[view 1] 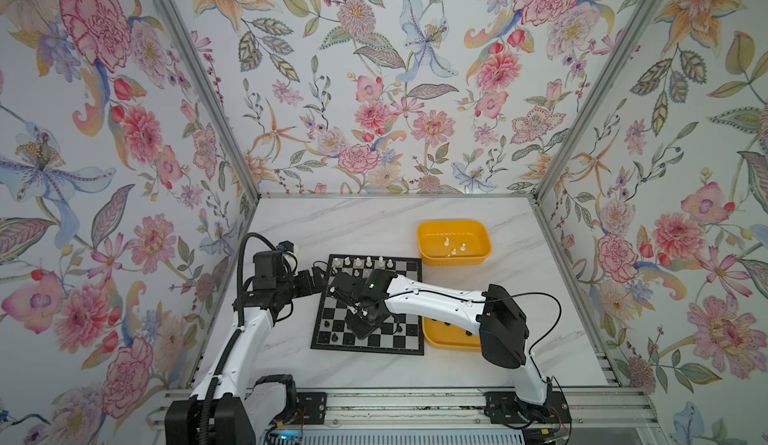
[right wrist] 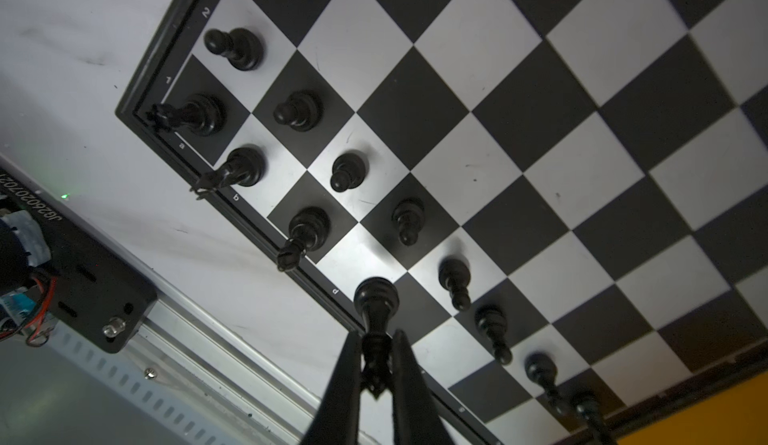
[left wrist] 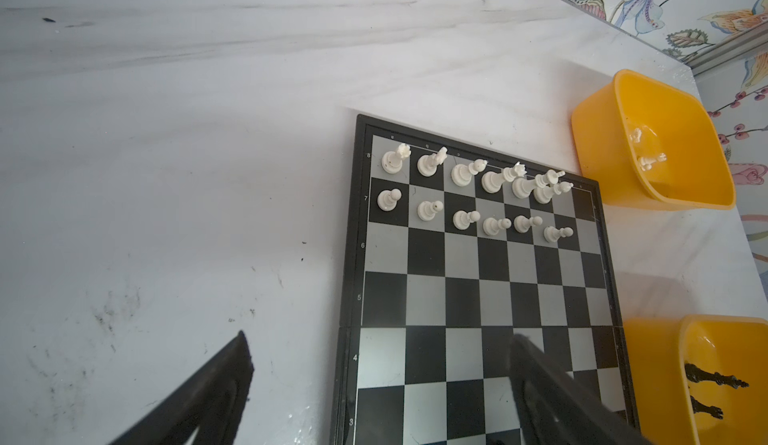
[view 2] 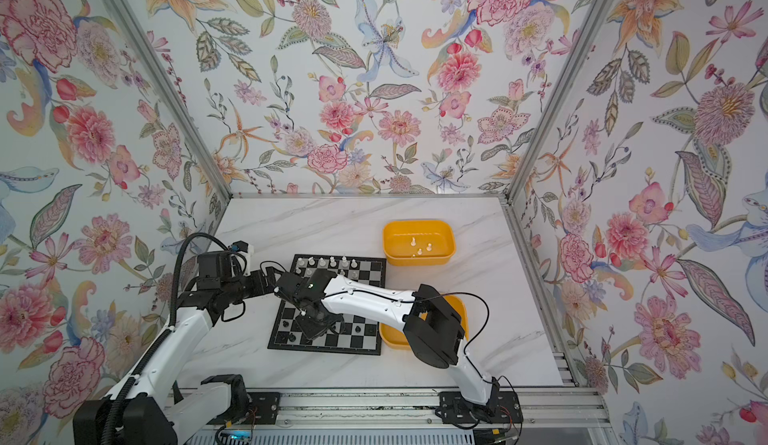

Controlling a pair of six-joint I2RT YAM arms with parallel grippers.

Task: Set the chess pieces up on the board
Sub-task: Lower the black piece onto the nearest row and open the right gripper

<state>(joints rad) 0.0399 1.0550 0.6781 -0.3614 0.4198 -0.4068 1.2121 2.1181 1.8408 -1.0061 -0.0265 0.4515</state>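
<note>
The board [view 1: 399, 341] [view 2: 365, 339] lies in mid-table. White chess pieces [view 1: 358, 262] [left wrist: 469, 173] fill much of its two far rows. Black chess pieces [right wrist: 299, 110] stand along its two near rows. My right gripper [right wrist: 376, 335] [view 1: 361, 322] is over the board's near edge, shut on the top of a tall black piece [right wrist: 376, 297]. That piece's base is at a near-row square; I cannot tell if it touches. My left gripper [left wrist: 380, 337] [view 1: 318, 274] hovers open and empty at the board's left edge.
A yellow tub [view 1: 457, 260] [left wrist: 665, 198] with a few white pieces stands behind the board's far right corner. A second yellow tub [view 1: 449, 339] [left wrist: 656, 380] holding black pieces sits right of the board, partly under my right arm. Flowered walls enclose the table.
</note>
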